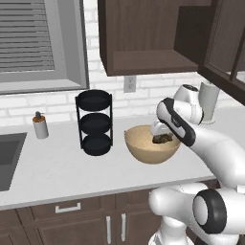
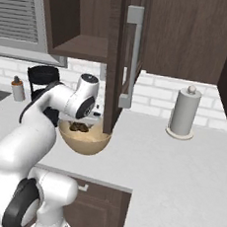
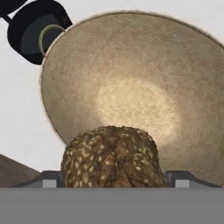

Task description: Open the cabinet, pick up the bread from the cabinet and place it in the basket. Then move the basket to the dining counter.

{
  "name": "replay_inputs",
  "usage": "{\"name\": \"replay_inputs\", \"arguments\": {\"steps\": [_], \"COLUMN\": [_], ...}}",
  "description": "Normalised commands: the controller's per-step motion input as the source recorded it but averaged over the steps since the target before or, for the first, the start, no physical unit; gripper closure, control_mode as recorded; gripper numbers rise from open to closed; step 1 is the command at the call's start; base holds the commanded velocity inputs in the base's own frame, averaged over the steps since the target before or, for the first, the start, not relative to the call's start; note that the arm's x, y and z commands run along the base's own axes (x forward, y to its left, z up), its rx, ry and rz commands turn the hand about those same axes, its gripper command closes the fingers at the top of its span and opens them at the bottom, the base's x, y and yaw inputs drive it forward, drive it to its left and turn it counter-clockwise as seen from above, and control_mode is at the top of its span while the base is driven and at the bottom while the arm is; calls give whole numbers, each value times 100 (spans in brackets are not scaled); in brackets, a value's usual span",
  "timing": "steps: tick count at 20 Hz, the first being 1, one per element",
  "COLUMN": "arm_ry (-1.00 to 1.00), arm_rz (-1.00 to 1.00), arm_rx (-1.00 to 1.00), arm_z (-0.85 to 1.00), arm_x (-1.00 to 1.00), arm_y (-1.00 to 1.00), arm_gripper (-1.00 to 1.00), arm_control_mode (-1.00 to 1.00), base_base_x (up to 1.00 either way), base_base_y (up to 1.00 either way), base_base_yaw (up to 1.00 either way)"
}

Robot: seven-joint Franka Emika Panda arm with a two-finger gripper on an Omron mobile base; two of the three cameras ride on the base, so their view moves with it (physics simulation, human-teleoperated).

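The arm was seen bent forward from its base, its wrist turned downward over the basket (image 1: 152,149), which stood on the grey-white counter (image 1: 52,170). The hand was lowered to the basket's rim, so that the fingers (image 3: 112,178) pointed down into the bowl. In the hand view only the two tips were shown, one on each side of the bread (image 3: 113,156), set widely apart. The bread, a dark brown seeded lump, was found between the two tips, filling the gap from one to the other; whether the tips were pressed against it or just beside it could not be told, so it could not be said that the bread was gripped. In the left base view the bread (image 1: 162,139) was seen inside the basket, near its rim on the side toward the arm, directly under the hand. The tan inner wall of the basket (image 3: 144,87) was shown beyond the bread.

Relative to the basket, the black three-tier rack (image 1: 94,122) was placed just beside it on the side toward the window, and the paper towel roll (image 2: 184,113) was set well apart on the other side. The cabinet (image 2: 90,19) was found directly above the basket, its door (image 2: 122,57) swung open with the long metal handle (image 2: 131,55) facing outward.
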Motion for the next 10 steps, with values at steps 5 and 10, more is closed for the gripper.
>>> {"name": "replay_inputs", "arguments": {"steps": [5,10], "arm_ry": [6,7], "arm_rz": [0,0], "arm_rx": [0,0], "arm_z": [-30,-45], "arm_x": [37,32], "arm_y": [-3,-2], "arm_gripper": [100,100], "arm_control_mode": [-100,-100], "base_base_x": [0,0], "base_base_y": [0,0], "base_base_yaw": [0,0]}}
